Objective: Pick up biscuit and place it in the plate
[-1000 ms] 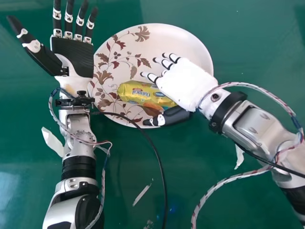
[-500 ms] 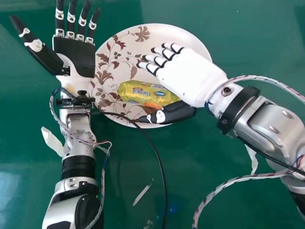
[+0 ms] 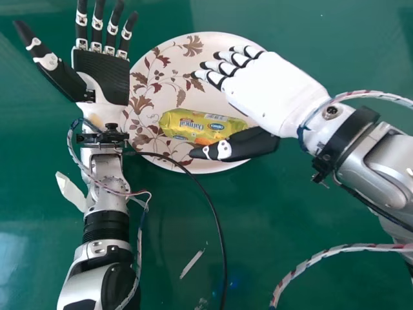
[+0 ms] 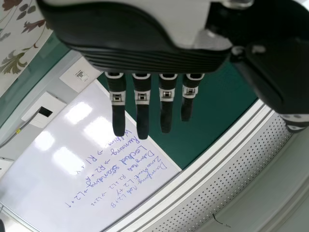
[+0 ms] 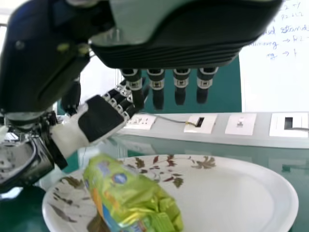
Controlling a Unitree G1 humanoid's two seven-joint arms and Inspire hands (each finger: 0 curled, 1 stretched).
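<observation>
Yellow wrapping covers the biscuit packet [image 3: 191,124], which lies flat in the plate [image 3: 206,45], a little to the six o'clock side of its middle when the head view is read as a clock face. Its length runs nearly from nine to three. The plate is white, with brown and dark red leaves printed from about seven o'clock round to twelve.

Over the plate's three o'clock side is the right hand [image 3: 274,90], the back of its palm facing up. Its fingers point towards ten and stand apart from the thumb, clamped on nothing. The thumb lies along the packet's five o'clock side in the head view; whether it touches the wrapper I cannot tell. The right wrist view has the fingers above the packet and clear of it.

Just beside the plate at nine to ten o'clock is the left hand [image 3: 102,77], palm up and empty, fingers straight towards twelve and thumb spread towards eleven.

Further out, a black cable [image 3: 216,219] curves from the left wrist down towards six, near a thin pale scrap [image 3: 191,263] on the green counter [image 3: 348,39]. Beyond the counter are a whiteboard [image 4: 63,169] with blue handwriting and pale wall fittings [image 5: 240,123].
</observation>
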